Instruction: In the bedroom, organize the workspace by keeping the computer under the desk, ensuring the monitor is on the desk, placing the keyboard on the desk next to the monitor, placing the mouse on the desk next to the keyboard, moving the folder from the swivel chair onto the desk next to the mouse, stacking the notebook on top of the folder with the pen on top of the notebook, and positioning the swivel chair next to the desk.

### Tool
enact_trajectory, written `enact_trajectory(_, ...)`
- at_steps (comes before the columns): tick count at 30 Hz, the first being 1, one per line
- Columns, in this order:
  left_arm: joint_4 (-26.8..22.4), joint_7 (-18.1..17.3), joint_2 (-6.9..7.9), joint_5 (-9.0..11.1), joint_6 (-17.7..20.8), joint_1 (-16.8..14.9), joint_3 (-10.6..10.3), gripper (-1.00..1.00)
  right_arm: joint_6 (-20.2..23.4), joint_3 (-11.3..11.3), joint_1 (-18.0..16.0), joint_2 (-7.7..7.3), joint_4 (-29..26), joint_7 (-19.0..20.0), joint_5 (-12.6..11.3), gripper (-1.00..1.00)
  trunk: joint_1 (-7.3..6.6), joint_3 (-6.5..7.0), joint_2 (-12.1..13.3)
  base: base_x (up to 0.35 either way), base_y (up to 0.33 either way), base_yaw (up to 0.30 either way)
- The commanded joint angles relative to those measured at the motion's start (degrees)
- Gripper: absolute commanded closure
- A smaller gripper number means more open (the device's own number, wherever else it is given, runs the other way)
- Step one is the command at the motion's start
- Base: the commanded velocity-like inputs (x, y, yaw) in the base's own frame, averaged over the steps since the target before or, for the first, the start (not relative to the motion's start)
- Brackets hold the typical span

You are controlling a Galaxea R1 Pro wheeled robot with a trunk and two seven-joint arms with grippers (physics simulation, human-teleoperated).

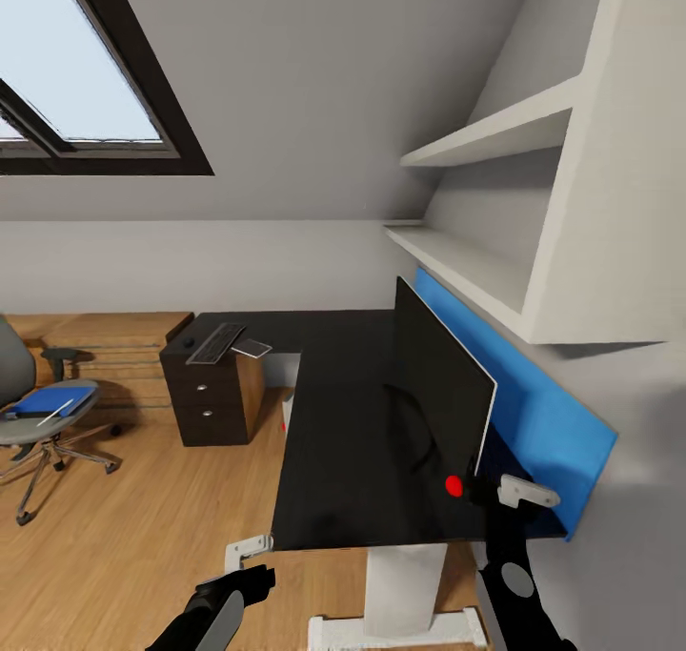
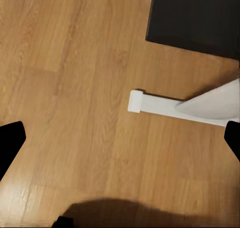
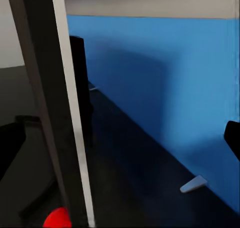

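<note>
near the lower right of the head view, the right tool (image 1: 527, 492) sits just beside the bottom corner of the monitor (image 1: 433, 394), by its red dot. its white fingers look spread apart with nothing between them, and in the right wrist view the edge of the monitor (image 3: 55, 108) stands close by. the monitor is a wide flat screen, black in front and white behind, on a black stand. it stands upright on the bench (image 1: 333, 441), close to the blue back panel (image 1: 534, 413). it looks tall, thin and stiff, so i think it could tip over or crack if pushed hard. a good place to hold it would be low at the side edge or the stand, not the glass. the left tool (image 1: 250, 551) hangs low in the frame, over the wooden floor (image 2: 75, 88), open and holding nothing. far back on the bench lie the keyboard (image 1: 216, 342) and a small mouse (image 1: 189, 342). at the left edge, the swivel chair (image 1: 38, 422) is well apart from the bench, with the blue folder (image 1: 50, 400) and the thin white pen (image 1: 55, 413) on its seat.
</note>
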Motion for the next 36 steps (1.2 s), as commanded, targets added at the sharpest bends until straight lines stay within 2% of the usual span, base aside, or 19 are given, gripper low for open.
enact_trajectory(1,-0.09,0.53,0.04,0.60,0.07,-0.02,-0.18,-1.00,-0.02,-0.10,-0.03,0.05,0.05,-0.22,0.60,-1.00,-0.01,-0.05,-0.06,-0.335,0.000,0.000)
enact_trajectory(3,-0.07,0.53,0.04,0.65,0.06,-0.02,-0.18,-1.00,-0.02,0.06,-0.03,0.05,0.23,-0.04,0.60,-1.00,-0.01,-0.05,-0.06,-0.336,0.000,0.000)
enact_trajectory(5,-0.07,0.53,0.04,0.70,0.06,-0.02,-0.16,-1.00,-0.04,0.87,-0.03,0.02,0.92,0.31,0.63,-1.00,-0.01,-0.05,-0.06,-0.337,0.000,0.000)
enact_trajectory(6,-0.07,0.53,0.04,0.69,0.04,-0.02,-0.13,-1.00,-0.26,2.06,-0.03,-0.04,2.05,0.52,0.66,-1.00,-0.01,-0.05,-0.06,-0.337,0.000,0.000)
enact_trajectory(9,-0.02,0.52,0.07,0.71,0.03,-0.02,-0.11,-1.00,-1.02,3.04,-0.03,-0.14,3.77,0.65,0.68,-1.00,-0.01,-0.05,-0.06,-0.337,0.000,0.000)
enact_trajectory(13,0.93,0.44,0.11,0.73,0.00,-0.02,-0.10,-1.00,-2.87,3.55,-0.03,-0.36,5.46,0.78,0.58,-1.00,-0.01,-0.05,-0.06,-0.337,0.000,0.000)
enact_trajectory(17,3.60,0.35,0.26,0.61,-0.14,-0.02,-0.09,-1.00,-7.99,3.80,-0.03,-0.41,6.57,0.93,0.55,-1.00,-0.01,-0.05,-0.06,-0.337,0.000,0.000)
enact_trajectory(18,6.55,0.21,0.45,0.61,-0.58,-0.02,-0.09,-1.00,-9.33,3.81,0.02,-0.41,8.02,1.04,0.52,-1.00,-0.01,-0.05,-0.06,-0.337,0.000,0.000)
enact_trajectory(19,7.44,0.17,0.45,0.57,-1.00,-0.02,-0.09,-1.00,-9.49,3.81,0.03,-0.40,8.69,1.05,0.52,-1.00,-0.01,-0.05,-0.06,-0.337,0.000,0.000)
enact_trajectory(21,10.47,0.02,0.46,0.52,-3.43,-0.02,-0.09,-1.00,-9.80,3.81,0.04,-0.40,10.85,1.08,0.52,-1.00,-0.01,-0.05,-0.06,-0.337,0.000,0.000)
enact_trajectory(22,16.08,-0.18,0.35,0.51,-9.92,-0.02,-0.17,-1.00,-10.07,3.77,0.05,-0.42,14.37,1.09,0.52,-1.00,-0.01,-0.05,-0.06,-0.337,0.000,0.000)
enact_trajectory(23,18.34,-0.24,0.28,0.51,-12.56,-0.02,-0.22,-1.00,-10.12,3.75,0.05,-0.44,16.17,1.09,0.55,-1.00,-0.01,-0.05,-0.06,-0.337,0.000,0.000)
enact_trajectory(26,22.53,-0.30,0.19,0.51,-17.04,-0.02,-0.59,-1.00,-10.29,3.74,0.06,-0.49,21.06,1.10,0.59,-1.00,-0.01,-0.05,-0.06,-0.337,0.000,0.000)
enact_trajectory(31,28.28,-0.33,0.08,0.57,-21.13,-0.02,-1.00,-1.00,-11.44,3.50,0.06,-0.90,30.52,1.10,0.53,-1.00,-0.01,-0.05,-0.06,-0.335,0.038,0.000)
enact_trajectory(34,32.48,-0.33,0.05,0.59,-22.56,-0.02,-1.10,-1.00,-15.43,3.46,0.06,-1.59,37.71,1.07,0.46,-1.00,-0.01,-0.05,-0.06,-0.292,0.163,0.000)
enact_trajectory(36,33.76,-0.34,0.05,0.62,-23.01,-0.02,-1.12,-1.00,-17.40,3.46,0.06,-1.73,40.04,1.05,0.48,-1.00,-0.01,-0.05,-0.06,-0.252,0.220,0.000)
